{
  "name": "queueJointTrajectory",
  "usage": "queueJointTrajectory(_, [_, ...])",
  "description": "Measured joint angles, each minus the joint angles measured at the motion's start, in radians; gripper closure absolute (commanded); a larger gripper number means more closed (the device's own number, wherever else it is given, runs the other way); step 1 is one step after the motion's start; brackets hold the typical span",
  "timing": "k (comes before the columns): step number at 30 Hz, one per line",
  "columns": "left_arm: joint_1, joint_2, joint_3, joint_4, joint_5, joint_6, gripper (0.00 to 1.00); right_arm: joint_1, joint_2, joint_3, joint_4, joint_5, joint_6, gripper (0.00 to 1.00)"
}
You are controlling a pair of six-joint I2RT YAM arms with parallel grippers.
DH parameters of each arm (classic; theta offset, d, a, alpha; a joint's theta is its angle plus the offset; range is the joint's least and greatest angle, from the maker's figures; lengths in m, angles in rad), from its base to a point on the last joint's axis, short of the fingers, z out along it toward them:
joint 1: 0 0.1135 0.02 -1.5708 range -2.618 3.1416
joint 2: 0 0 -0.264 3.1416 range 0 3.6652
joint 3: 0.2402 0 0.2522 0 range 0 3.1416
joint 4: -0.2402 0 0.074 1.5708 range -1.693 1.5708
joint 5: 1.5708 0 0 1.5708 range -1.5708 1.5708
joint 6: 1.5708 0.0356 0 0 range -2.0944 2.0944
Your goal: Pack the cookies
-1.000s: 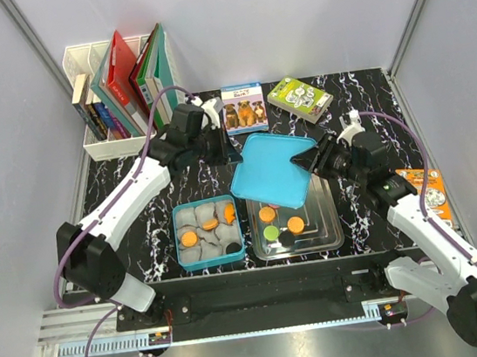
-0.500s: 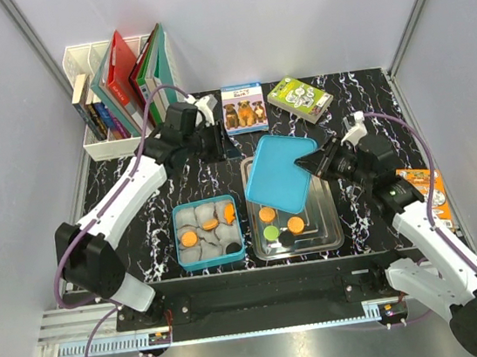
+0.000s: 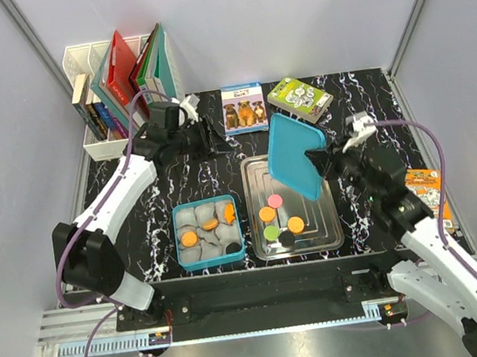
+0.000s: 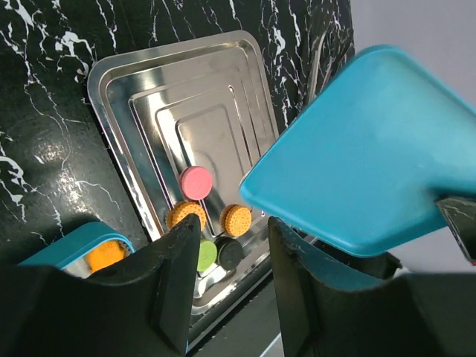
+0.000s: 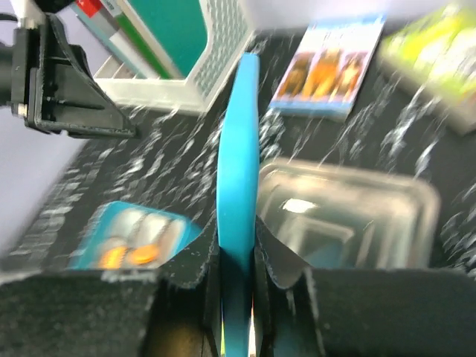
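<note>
Several cookies lie on a silver tray (image 3: pixel 324 229): a pink one (image 3: pixel 274 201), two orange (image 3: pixel 267 214), a green (image 3: pixel 270 233) and a black (image 3: pixel 287 237). A blue tin (image 3: pixel 179 239) left of the tray holds grey paper cups with several orange cookies (image 3: pixel 209 224) and a black one. My right gripper (image 3: pixel 323 165) is shut on the tin's blue lid (image 3: pixel 295 155), held tilted above the tray's far right. The lid also shows edge-on in the right wrist view (image 5: pixel 238 149). My left gripper (image 3: pixel 216 137) is open and empty, behind the tin. The left wrist view shows the tray (image 4: pixel 149 89), the cookies (image 4: pixel 197 182) and the lid (image 4: pixel 357 178).
A white rack of books and folders (image 3: pixel 121 88) stands at the back left. A box with dog pictures (image 3: pixel 244 108) and a green box (image 3: pixel 299 98) lie at the back. An orange packet (image 3: pixel 424 185) lies at the right edge.
The right gripper has tipped the blue lid further and carried it right, uncovering the tray. The left arm has drawn back toward the rack.
</note>
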Motion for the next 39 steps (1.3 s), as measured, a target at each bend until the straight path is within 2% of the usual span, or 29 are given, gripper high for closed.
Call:
queueJointTrajectory(5, [0.011, 0.0, -0.037, 0.01, 0.016, -0.031, 0.47, 0.051, -0.117, -0.239, 0.354, 0.107, -0.351, 1.0])
queueJointTrajectory(9, [0.034, -0.001, -0.065, 0.04, 0.069, -0.076, 0.39, 0.052, -0.05, -0.265, 0.455, 0.055, -0.621, 1.0])
queueJointTrajectory(10, [0.045, -0.001, -0.082, 0.058, 0.085, -0.093, 0.01, 0.052, -0.037, -0.265, 0.467, 0.037, -0.657, 1.0])
queueJointTrajectory(17, [0.106, -0.097, -0.321, 0.247, 0.151, -0.266, 0.01, 0.055, -0.027, -0.204, 0.518, -0.166, -0.83, 1.0])
queueJointTrajectory(26, [0.117, -0.096, -0.298, 0.451, 0.207, -0.453, 0.01, 0.08, -0.087, -0.087, 0.377, -0.468, -1.095, 1.0])
queueJointTrajectory(31, [0.117, -0.092, -0.38, 0.661, 0.243, -0.594, 0.01, 0.109, -0.167, -0.105, 0.188, -0.506, -1.302, 1.0])
queueJointTrajectory(35, [0.118, -0.083, -0.399, 0.756, 0.32, -0.643, 0.01, 0.111, -0.254, -0.139, 0.015, -0.499, -1.457, 1.0])
queueJointTrajectory(39, [0.119, -0.071, -0.423, 0.946, 0.411, -0.722, 0.01, 0.111, -0.322, -0.146, -0.083, -0.484, -1.537, 1.0])
